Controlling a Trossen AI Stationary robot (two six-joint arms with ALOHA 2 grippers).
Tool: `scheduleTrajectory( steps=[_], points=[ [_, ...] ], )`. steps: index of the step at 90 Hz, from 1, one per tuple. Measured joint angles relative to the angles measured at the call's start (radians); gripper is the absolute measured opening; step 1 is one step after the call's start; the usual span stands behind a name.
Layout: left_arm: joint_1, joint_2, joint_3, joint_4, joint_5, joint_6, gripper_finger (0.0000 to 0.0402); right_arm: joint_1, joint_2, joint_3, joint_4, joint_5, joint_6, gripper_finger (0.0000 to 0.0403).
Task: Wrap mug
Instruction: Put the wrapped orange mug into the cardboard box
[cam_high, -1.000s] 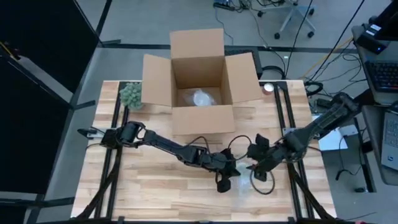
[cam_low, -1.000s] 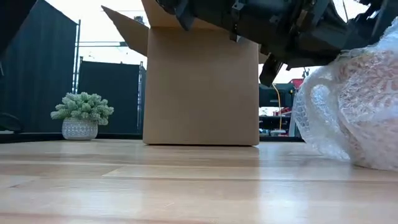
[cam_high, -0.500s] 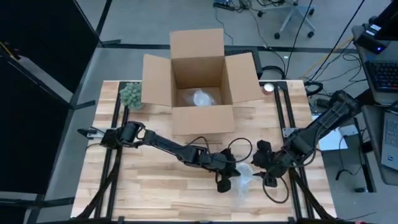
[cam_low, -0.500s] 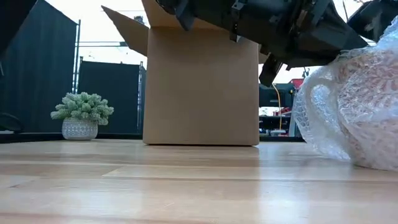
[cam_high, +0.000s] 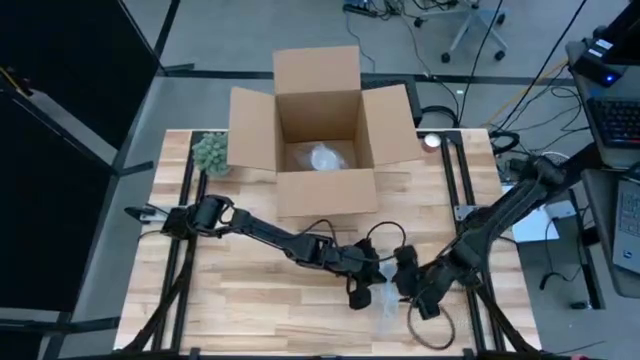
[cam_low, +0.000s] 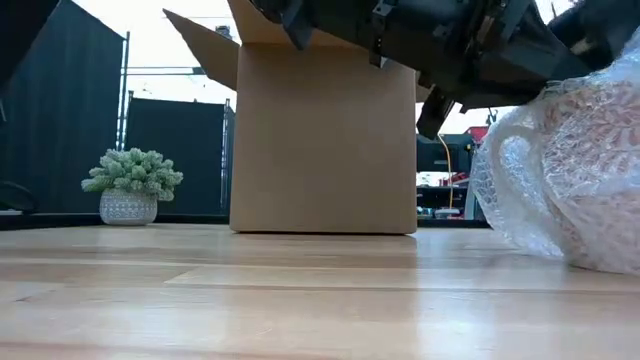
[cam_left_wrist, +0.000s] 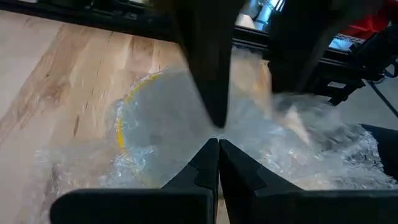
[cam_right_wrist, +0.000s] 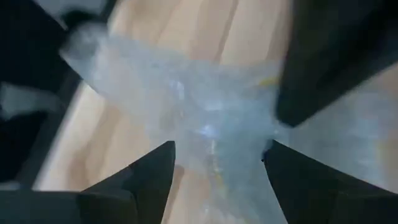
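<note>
Since the earlier frame the right gripper (cam_high: 424, 300) has swung inward, fingers spread around the bubble wrap (cam_right_wrist: 205, 124); we find the left gripper (cam_left_wrist: 217, 146) pinched shut on that wrap; mug (cam_low: 590, 170) sits bundled between both; we judge wrapping nearly complete, ends unsecured

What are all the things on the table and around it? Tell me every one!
Box: one, brown cardboard, open, at the table's back middle.
Bundle in the box: one, whitish, on the box floor.
Plant: one, pale green in a light pot, back left of the table, beside the box.
Mug: one, wrapped in clear bubble wrap, front right of the table.
Bubble wrap: one clear sheet around the mug.
Table: one, light wood.
Left gripper: shut on bubble wrap, at the mug.
Right gripper: open, bubble wrap between its fingers, at the mug.
</note>
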Motion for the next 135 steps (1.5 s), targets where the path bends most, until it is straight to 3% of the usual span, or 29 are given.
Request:
scheduleTrajectory(
  steps=[30,43,61,75,92,106,135],
  points=[
    [0.001,0.001,0.0,0.02,-0.003,-0.001,0.0,-0.016,0.188,0.01,0.013,0.035,-0.056,0.0217],
    [0.0,0.0,0.008,0.009,-0.002,-0.005,0.0,-0.022,0.216,0.007,0.016,0.025,-0.074,0.0161],
    [-0.014,-0.026,0.052,-0.043,0.07,-0.034,0.0,-0.021,0.215,0.006,0.007,-0.017,-0.07,0.0035],
    [-0.036,-0.087,0.091,-0.203,0.067,-0.025,0.0,-0.007,0.206,0.022,-0.026,-0.03,-0.066,0.0032],
    [-0.079,-0.212,0.101,-0.414,0.009,0.008,0.0,0.033,0.148,0.172,-0.212,-0.056,-0.078,0.0028],
    [-0.143,-0.29,0.097,-0.576,-0.127,0.054,0.0,0.046,0.111,0.366,-0.337,-0.034,-0.104,0.0028],
    [-0.258,-0.477,0.099,-0.719,-0.301,0.085,0.0,-0.037,0.085,0.715,-0.352,0.107,-0.456,0.0027]
  ],
)
